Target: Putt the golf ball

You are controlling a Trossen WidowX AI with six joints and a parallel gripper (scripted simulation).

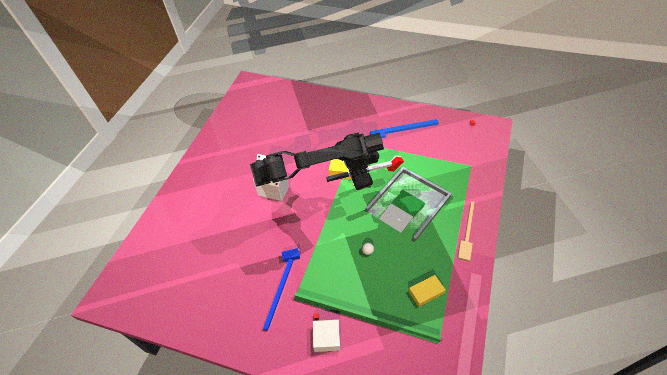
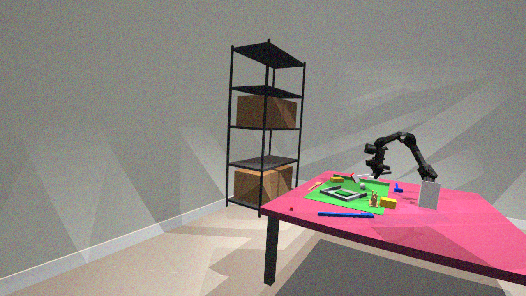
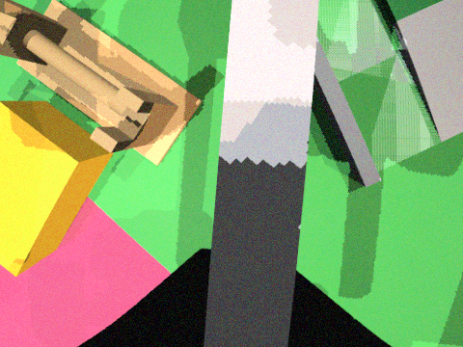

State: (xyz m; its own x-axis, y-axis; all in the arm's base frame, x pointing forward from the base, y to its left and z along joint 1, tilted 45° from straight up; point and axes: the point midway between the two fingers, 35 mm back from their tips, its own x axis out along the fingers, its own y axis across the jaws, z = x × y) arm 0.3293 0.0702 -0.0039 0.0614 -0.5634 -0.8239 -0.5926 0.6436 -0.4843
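The gripper (image 1: 368,169) is clamping the red putter (image 1: 389,164) aloft by the walled ramp's (image 1: 404,199) far edge; next, probably lowering it behind the golf ball (image 1: 367,248).

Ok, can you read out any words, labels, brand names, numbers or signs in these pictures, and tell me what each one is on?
No readable text in any view.
Brown cardboard boxes on the black metal shelf: plain faces, no print.
White block by the green mat: blank.
Yellow blocks, blue putters and red-headed putter held in the gripper: no markings.
Black arm: no brand visible at this size.
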